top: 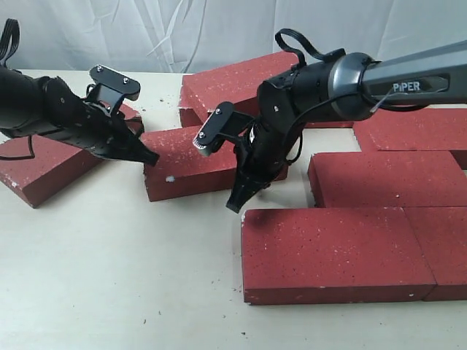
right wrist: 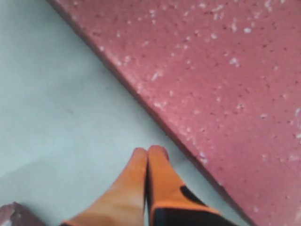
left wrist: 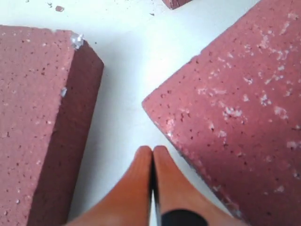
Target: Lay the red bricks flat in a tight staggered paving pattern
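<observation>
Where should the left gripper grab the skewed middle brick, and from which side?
The middle brick lies flat and skewed, so likely from above, at the end nearest the left gripper, jaws over the two long sides. The table is bare there. That gripper is shut and must open first. Whether it spans the width is unclear.

— What sort of place is this?
— A robotics lab, set up as a test bench. A creased white sheet (top: 219, 29) hangs as a backdrop along the far edge of the table (top: 109, 292).
— What else shows it?
— A black robot arm (top: 343, 76) marked "PiPER" reaches over the bare pale top, and red bricks (top: 328, 251) are laid out towards the right edge.
</observation>
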Controlling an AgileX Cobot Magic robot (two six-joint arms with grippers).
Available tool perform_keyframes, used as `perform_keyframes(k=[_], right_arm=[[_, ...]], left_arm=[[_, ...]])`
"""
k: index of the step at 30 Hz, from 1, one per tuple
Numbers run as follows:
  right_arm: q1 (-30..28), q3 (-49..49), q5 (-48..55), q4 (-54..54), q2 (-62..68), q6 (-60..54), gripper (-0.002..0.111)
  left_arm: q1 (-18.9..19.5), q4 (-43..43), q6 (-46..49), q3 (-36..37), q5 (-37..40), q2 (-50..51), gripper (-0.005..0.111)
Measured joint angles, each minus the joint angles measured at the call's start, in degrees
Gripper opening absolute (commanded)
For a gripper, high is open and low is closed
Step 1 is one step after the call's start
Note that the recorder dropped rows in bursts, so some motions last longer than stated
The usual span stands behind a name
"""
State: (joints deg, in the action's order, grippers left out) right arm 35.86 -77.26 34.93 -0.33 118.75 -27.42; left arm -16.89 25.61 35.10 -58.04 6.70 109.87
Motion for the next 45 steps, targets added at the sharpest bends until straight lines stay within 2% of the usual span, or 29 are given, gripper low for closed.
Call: perform_keyframes(k=[3, 7, 9, 16, 22, 28, 35, 45], right_arm=[[0.00, 0.00, 3.17, 1.47, -1.15, 0.12, -0.001], [0.21, 0.00, 8.64, 3.09, -4.61, 0.12, -0.001], [-0.21, 0.00, 9.41, 3.81, -5.17, -0.45, -0.001], [-0.89, 0.00, 5.76, 6.56, -3.07, -1.98, -0.001], [-0.89, 0.00, 4.08, 18.44, -3.06, -11.96, -0.001], [-0.89, 0.00, 4.29, 22.04, -3.06, -14.15, -0.001], [-0.89, 0.00, 4.51, 19.68, -2.07, -14.95, -0.001], [-0.89, 0.00, 4.35, 15.12, -0.88, -15.03, -0.001]], left_arm=[[0.00, -1.45, 0.00, -0.57, 2.75, 0.00, 0.000], [0.23, -2.47, 0.00, -2.45, 13.38, 0.00, 0.000], [0.23, -2.84, 0.00, -3.07, 15.61, 0.22, 0.000], [-0.01, 0.70, 1.88, -7.19, 11.08, 5.21, 0.000], [-0.20, 3.12, 1.98, -7.78, 3.42, 5.87, 0.000], [-2.97, 3.55, 2.12, -7.78, 0.22, 5.87, 0.000], [-4.69, 3.55, 2.36, -8.01, -1.31, 5.87, 0.000], [-4.07, 1.11, 2.36, -8.01, 0.91, 5.87, 0.000]])
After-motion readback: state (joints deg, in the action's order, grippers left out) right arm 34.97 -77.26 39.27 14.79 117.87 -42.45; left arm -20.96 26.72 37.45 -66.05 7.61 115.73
